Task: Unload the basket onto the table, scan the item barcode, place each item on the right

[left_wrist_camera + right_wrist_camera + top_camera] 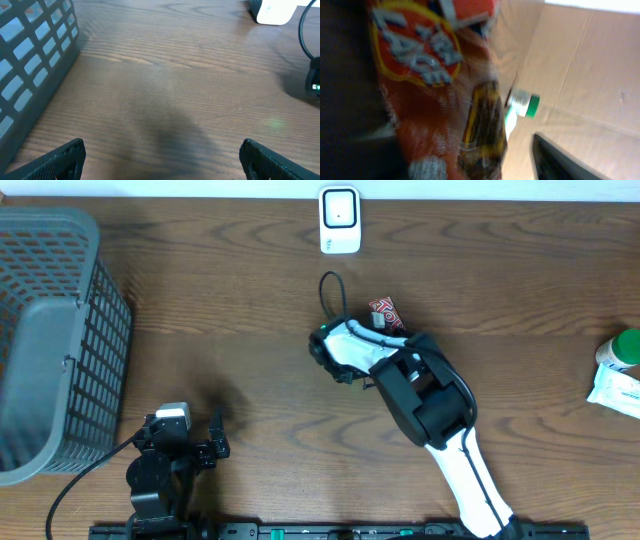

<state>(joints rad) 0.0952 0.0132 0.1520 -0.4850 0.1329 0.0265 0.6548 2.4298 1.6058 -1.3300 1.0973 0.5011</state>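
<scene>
The red snack packet (386, 311) lay near the middle of the wooden surface (230, 290), below the white barcode scanner (339, 220) and apart from it. The right arm (430, 395) reached over it from the lower right, its wrist covering part of the packet. From the right wrist, the packet (435, 100) filled the blurred view beside the right fingers (560, 160). These stood partly apart, with a gap showing between the packet and the one sharp finger; I could not tell whether they gripped it. The left fingers (60, 160) were spread wide over bare wood, with nothing between them, near the gray mesh basket (105, 350). A green-capped bottle (625, 348) and a white pouch (613, 390) sat at the far right edge.
</scene>
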